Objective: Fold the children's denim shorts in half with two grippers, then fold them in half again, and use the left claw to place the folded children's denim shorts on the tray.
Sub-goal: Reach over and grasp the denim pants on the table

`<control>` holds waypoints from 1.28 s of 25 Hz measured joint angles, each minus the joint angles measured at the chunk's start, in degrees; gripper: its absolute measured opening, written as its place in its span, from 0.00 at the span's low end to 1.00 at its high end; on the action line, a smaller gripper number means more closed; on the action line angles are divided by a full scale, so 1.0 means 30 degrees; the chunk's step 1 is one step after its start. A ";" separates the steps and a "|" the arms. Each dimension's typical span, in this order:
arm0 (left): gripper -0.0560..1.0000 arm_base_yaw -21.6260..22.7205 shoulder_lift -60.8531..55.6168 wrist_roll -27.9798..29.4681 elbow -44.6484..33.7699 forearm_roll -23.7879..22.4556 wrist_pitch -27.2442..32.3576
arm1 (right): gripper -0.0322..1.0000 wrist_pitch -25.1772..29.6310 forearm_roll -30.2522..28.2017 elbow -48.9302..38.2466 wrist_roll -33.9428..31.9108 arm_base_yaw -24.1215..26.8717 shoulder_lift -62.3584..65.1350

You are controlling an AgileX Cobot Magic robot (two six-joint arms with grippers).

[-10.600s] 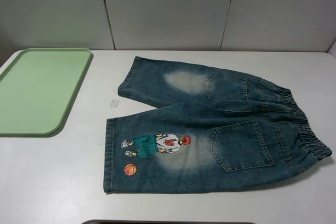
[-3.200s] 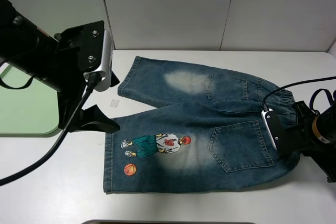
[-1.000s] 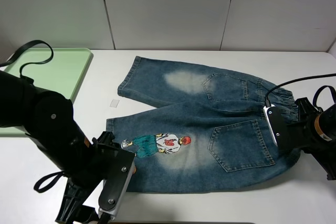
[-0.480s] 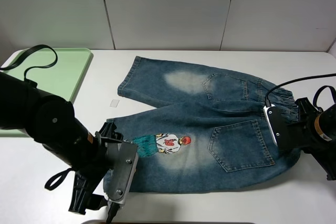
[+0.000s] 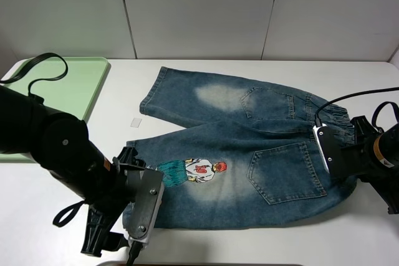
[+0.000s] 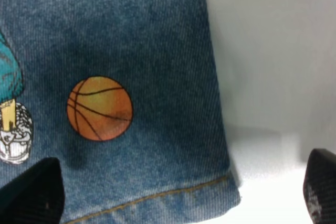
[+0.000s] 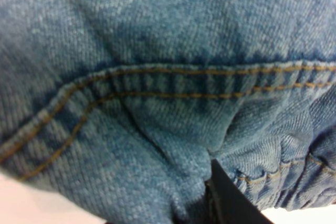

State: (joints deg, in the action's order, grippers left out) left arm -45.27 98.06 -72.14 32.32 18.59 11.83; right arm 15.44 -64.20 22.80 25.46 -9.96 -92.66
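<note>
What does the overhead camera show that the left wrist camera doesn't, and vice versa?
Only the overhead view shows the green tray, the whole denim shorts with both back pockets, and both black arms, the right one at the waistband. Only the left wrist view shows the orange basketball print, hidden overhead by the left arm, and the open left tool straddling the hem corner. Both show the printed leg's faded denim and the white table.
</note>
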 joint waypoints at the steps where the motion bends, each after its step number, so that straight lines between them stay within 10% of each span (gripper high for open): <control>1: 0.90 0.0000 0.0000 -0.0089 0.0000 -0.0001 0.0017 | 0.10 0.0000 0.0000 0.0000 0.0000 0.0000 0.0000; 18: 0.89 -0.0630 0.1583 -0.0141 0.0054 0.0197 -0.0607 | 0.10 0.0000 0.0129 0.0000 0.0000 0.0000 0.0000; 32: 0.51 -0.0687 0.1963 0.1005 0.0054 0.0495 -0.6395 | 0.10 -0.0076 0.0417 0.0000 0.0000 0.0000 0.0000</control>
State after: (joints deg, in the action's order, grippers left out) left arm -47.33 103.95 -69.12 32.49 20.07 -7.36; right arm 15.21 -62.95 22.80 25.46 -9.96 -92.66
